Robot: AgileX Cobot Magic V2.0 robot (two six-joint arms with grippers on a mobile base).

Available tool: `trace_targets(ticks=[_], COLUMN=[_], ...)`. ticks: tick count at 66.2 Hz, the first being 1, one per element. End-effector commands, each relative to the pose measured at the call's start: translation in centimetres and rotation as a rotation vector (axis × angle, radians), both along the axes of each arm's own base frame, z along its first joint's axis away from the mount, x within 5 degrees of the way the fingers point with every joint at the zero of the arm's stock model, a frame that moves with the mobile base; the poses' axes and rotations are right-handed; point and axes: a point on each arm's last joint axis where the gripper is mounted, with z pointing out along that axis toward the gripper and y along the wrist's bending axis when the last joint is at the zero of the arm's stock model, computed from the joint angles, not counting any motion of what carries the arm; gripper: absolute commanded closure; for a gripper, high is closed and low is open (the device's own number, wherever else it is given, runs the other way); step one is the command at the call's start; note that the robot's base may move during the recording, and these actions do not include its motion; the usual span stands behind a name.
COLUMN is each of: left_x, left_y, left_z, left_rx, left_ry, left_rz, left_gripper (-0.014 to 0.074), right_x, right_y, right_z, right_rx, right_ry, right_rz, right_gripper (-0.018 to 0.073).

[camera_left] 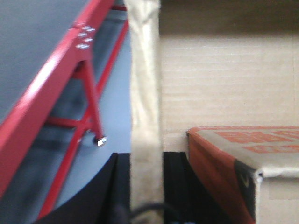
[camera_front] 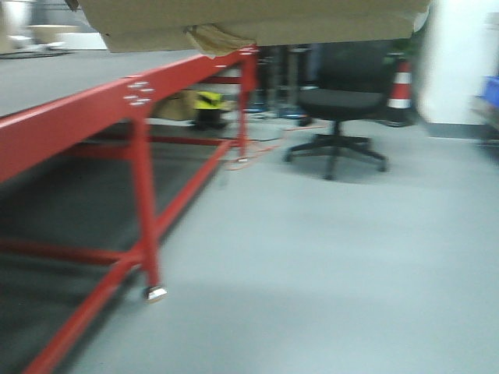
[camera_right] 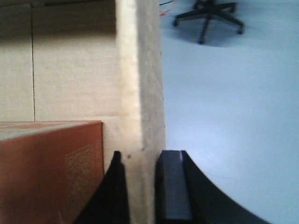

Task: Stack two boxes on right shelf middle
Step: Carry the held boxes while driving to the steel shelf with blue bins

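Observation:
A large brown cardboard box (camera_front: 249, 19) hangs across the top of the front view, seen from below. In the left wrist view my left gripper (camera_left: 145, 186) is shut on the box's left wall (camera_left: 145, 93), one black finger on each side. In the right wrist view my right gripper (camera_right: 142, 186) is shut on the box's right wall (camera_right: 140, 84). An orange printed box (camera_left: 224, 158) lies inside the cardboard box and also shows in the right wrist view (camera_right: 51, 168). The box is held above the floor.
A red metal shelf frame (camera_front: 132, 101) with a grey top runs along the left. A black office chair (camera_front: 337, 105) stands ahead on the grey floor, with a traffic cone (camera_front: 400, 84) behind it. A yellow object (camera_front: 207, 101) sits under the frame's far end.

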Motion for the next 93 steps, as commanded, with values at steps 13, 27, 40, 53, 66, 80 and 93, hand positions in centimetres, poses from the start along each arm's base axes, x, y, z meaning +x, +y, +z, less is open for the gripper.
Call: trace_targets(ticks=[13,27,40,53,66,80,93], left_x=[0.00,0.00,0.01,0.01,0.01,0.01,0.01], left_y=[0.45,0.44,0.43,0.45,0.45,0.45,0.45], left_z=[0.57,0.58,0.60,0.61,0.61,0.61,0.61], left_rx=[0.036,0.036,0.035,0.037,0.037,0.037,0.037], left_ry=[-0.039,-0.041,-0.042,-0.043,-0.043,-0.043,-0.043], left_rz=[0.018,0.017,0.016,0.017,0.017,0.017,0.017], left_gripper=[0.0707,0.0707,0.0707,0.0707,0.0707,0.0707,0.0707], right_x=[-0.83,-0.83,-0.83,-0.83,-0.83,-0.83,-0.83], right_y=[-0.46,-0.46,-0.46,-0.46,-0.46,-0.46,-0.46], right_z=[1.81,1.81,1.81,1.81,1.81,1.81,1.81], right_rx=[0.018,0.018,0.018,0.018,0.018,0.018,0.018], right_ry=[-0.098,-0.098,-0.098,-0.098,-0.098,-0.098,-0.098], right_rz=[0.000,0.000,0.000,0.000,0.000,0.000,0.000], right_gripper=[0.0721,0.0721,0.0721,0.0721,0.0721,0.0721,0.0721])
